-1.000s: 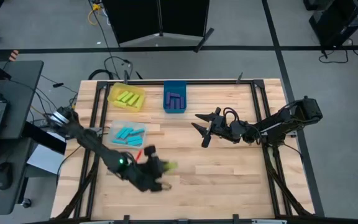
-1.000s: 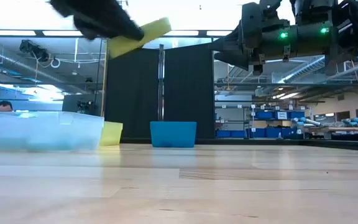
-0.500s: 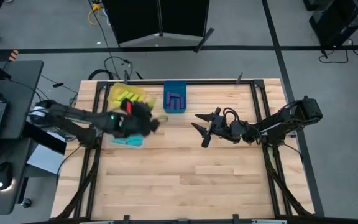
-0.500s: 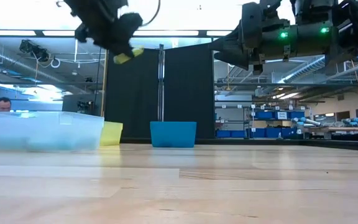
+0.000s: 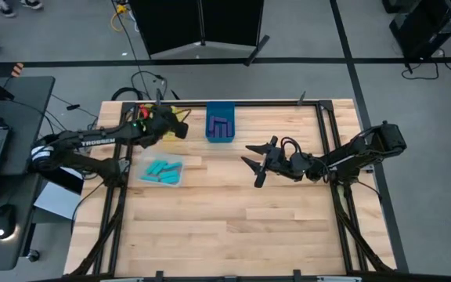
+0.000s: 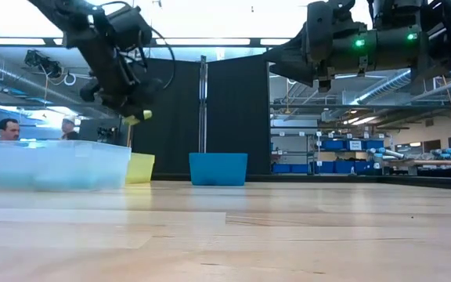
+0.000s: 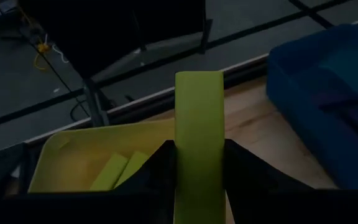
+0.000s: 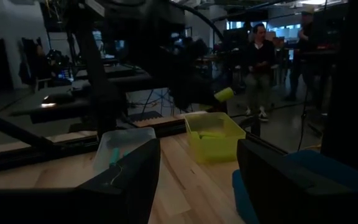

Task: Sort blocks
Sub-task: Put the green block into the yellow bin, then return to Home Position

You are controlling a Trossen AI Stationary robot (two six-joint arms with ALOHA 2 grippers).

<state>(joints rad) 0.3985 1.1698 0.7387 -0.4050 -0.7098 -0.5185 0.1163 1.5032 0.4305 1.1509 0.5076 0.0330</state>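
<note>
Yellow-green block (image 7: 199, 134) — above yellow bin (image 7: 73, 160)

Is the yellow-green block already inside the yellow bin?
Not yet. The left gripper grips the block above the yellow bin.

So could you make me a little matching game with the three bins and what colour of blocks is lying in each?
Bins:
1. yellow bin
2. blue bin
3. clear bin

Blocks inside:
a. teal-cyan blocks
b. lime yellow-green blocks
c. dark purple blocks

Pairs: 1-b, 2-c, 3-a
</note>
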